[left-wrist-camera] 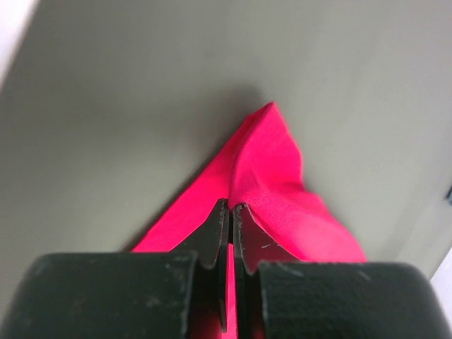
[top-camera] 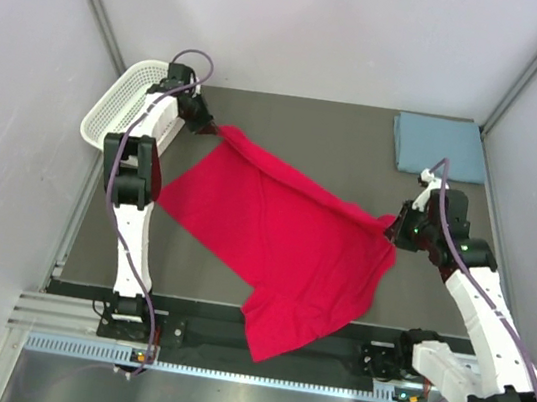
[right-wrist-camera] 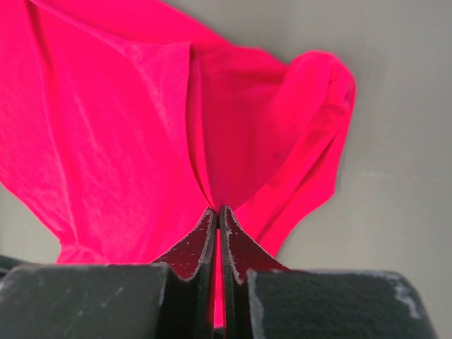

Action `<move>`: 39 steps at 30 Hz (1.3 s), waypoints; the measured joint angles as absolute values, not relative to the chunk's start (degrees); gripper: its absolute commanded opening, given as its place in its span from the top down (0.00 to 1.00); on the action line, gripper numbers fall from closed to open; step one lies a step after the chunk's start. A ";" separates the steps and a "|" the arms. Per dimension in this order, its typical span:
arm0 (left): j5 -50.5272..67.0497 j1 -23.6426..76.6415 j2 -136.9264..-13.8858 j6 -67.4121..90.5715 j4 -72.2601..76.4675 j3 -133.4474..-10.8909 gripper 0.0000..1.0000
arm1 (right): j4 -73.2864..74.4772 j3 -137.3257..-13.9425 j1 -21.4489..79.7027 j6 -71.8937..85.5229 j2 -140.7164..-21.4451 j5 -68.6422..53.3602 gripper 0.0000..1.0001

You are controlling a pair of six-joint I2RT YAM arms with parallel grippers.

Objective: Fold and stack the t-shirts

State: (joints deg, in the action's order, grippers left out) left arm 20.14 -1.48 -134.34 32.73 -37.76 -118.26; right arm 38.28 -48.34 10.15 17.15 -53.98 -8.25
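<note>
**Red cloth stretched between two pinching grippers**

The red shirt point(top-camera: 283, 239) lies across the middle of the table point(top-camera: 292, 114), slanting from far left to near right, with one end spilling over the near edge. Your left gripper point(left-wrist-camera: 231, 206) is clamped on a corner of it at the far left. Your right gripper point(right-wrist-camera: 217, 209) is clamped on a bunched edge at the right. Both pairs of jaws are pressed together with only thin fabric between them.

Treat the shirt as light, limp and easily creased. It will likely sag wherever it is unsupported, drag on the table, and gather into ridges like the one running between your two holds. Take it at corners or hems, as here, and keep both pinches level so the panel lies flat.

The blue shirt point(top-camera: 438, 146) sits folded in the far right corner, well apart from the red one. The basket point(top-camera: 121, 103) stands just beside your left gripper. Judged from the top view, open room lies at the far middle of the table and along the near left. The overhanging end may catch at the near edge.
</note>
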 measured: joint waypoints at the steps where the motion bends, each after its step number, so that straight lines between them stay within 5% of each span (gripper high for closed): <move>1: 20.10 -1.43 -134.21 32.40 -38.15 -117.80 1.00 | 38.81 -48.31 10.31 17.15 -53.95 -8.38 1.00; 25: 19.05 -1.39 -133.60 29.34 -43.83 -112.38 1.00 | 49.12 -44.21 11.90 19.70 -52.27 -13.93 1.00; 28: 18.13 -1.08 -132.57 28.51 -44.05 -110.45 0.91 | 50.94 -43.57 12.01 19.90 -52.23 -15.09 0.98; 30: 17.54 -0.99 -131.74 28.01 -44.45 -109.14 0.81 | 52.31 -43.48 12.19 20.16 -52.18 -15.79 0.87; 31: 17.15 -0.95 -131.39 27.68 -45.01 -108.84 0.69 | 52.82 -43.48 12.27 20.34 -52.21 -16.21 0.77; 33: 16.53 -0.80 -130.85 27.09 -45.60 -108.62 0.59 | 53.60 -43.51 12.27 20.47 -52.62 -16.64 0.49; 34: 16.32 -0.73 -130.52 26.81 -46.00 -108.62 0.55 | 53.82 -43.59 12.27 20.53 -53.19 -16.67 0.43; 39: 14.13 0.05 -126.30 26.30 -46.28 -107.00 0.49 | 54.37 -48.03 10.87 18.59 -61.89 -15.11 0.39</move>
